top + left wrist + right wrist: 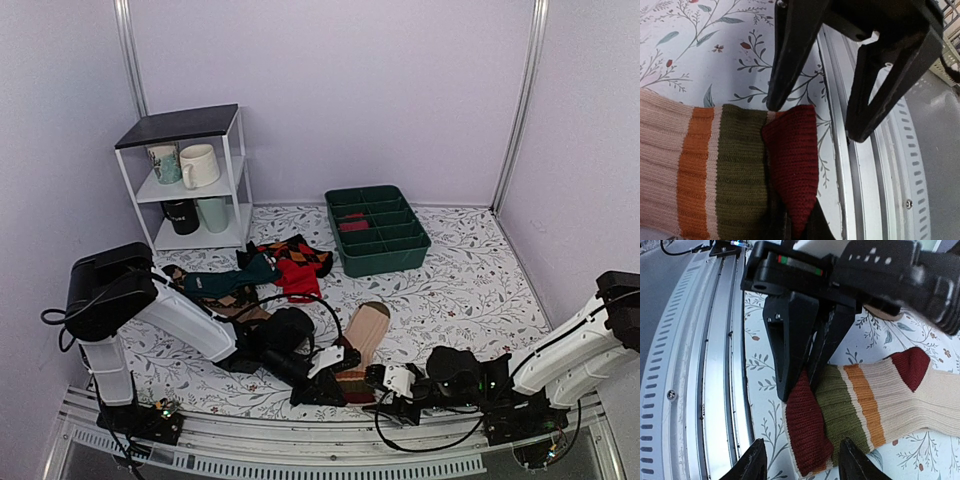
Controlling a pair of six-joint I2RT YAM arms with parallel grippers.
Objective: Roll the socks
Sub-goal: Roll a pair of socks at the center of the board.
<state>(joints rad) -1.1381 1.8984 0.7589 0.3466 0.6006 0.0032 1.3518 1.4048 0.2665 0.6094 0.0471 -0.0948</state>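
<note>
The socks (366, 333) lie flat near the front edge: beige leg, maroon heel, cream, orange and olive stripes, maroon toe. My left gripper (322, 380) is shut on the maroon toe (792, 165); in the left wrist view its jaws pinch the toe's tip at the bottom edge (795, 225). In the right wrist view the left gripper (807, 377) comes down from above onto the toe (807, 430). My right gripper (802, 462) is open, its fingers either side of the toe end and not touching it. It also shows in the top view (380, 384).
A metal rail (300, 452) runs along the table's front edge right beside both grippers. A pile of other socks, red-and-black argyle (292, 262) and teal (228, 283), lies left of centre. A green divided tray (377, 229) and a white shelf with mugs (190, 180) stand at the back.
</note>
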